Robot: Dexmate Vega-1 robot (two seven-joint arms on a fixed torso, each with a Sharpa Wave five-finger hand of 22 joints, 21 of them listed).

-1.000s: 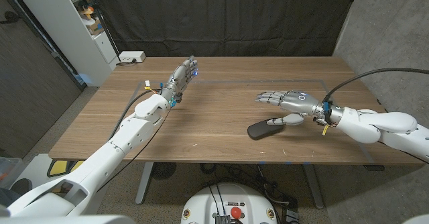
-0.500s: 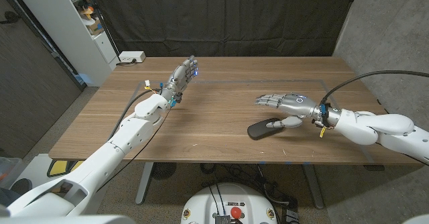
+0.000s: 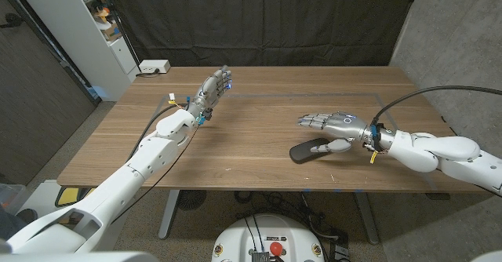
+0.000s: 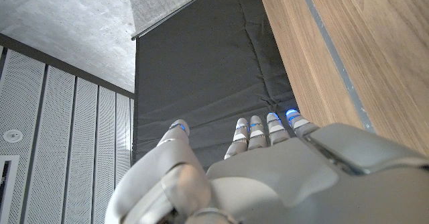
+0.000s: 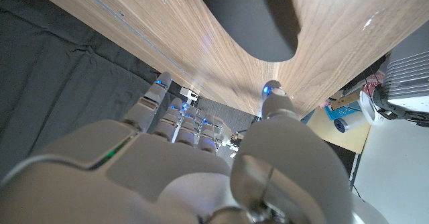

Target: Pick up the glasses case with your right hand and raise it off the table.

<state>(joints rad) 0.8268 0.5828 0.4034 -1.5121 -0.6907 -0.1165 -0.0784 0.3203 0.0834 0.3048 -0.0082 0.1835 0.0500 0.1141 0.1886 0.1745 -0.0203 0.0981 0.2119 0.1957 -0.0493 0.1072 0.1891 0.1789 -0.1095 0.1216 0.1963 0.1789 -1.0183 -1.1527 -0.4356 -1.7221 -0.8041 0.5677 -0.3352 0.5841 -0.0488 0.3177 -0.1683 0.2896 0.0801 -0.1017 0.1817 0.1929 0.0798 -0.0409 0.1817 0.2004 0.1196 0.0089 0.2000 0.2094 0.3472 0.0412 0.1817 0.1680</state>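
The dark glasses case (image 3: 310, 150) is lying on the wooden table (image 3: 251, 168), near the front edge on the robot's right side. The right hand (image 3: 333, 126) is hovering just behind and above it, fingers (image 3: 310, 121) spread apart and holding nothing, the thumb hanging close over the case's right end; whether it is touching cannot be told. In the right wrist view the case (image 5: 251, 16) is sitting just beyond the fingertips (image 5: 161, 83). The left hand (image 3: 213, 86) is waiting well apart at the far left of the table, fingers extended and holding nothing.
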